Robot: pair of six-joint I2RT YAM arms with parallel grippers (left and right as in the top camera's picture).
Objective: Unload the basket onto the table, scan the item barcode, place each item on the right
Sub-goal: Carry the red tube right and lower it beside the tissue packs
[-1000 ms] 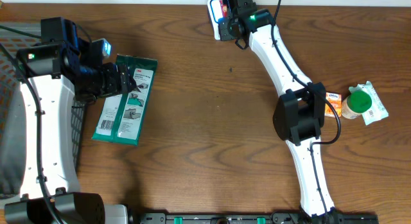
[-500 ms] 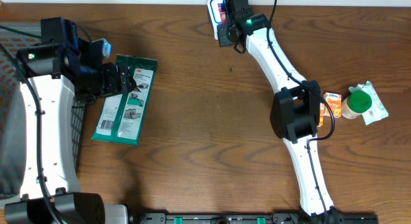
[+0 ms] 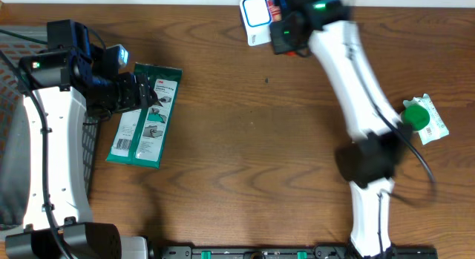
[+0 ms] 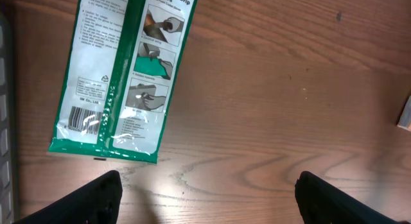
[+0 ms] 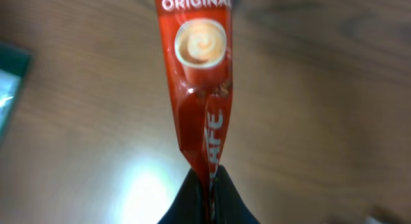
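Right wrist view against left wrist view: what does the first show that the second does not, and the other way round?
Only the right wrist view shows the red sachet marked ORIGINAL, with a coffee cup picture, pinched at its lower end by the right gripper, jaws shut on it. Only the left wrist view shows the barcode, facing up near one end of the green package that lies flat, and the left gripper, jaws wide open and empty. Both show the wooden table.

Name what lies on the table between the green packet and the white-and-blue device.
Nothing: the overhead view shows only bare wooden table between the green packet and the white-and-blue device.
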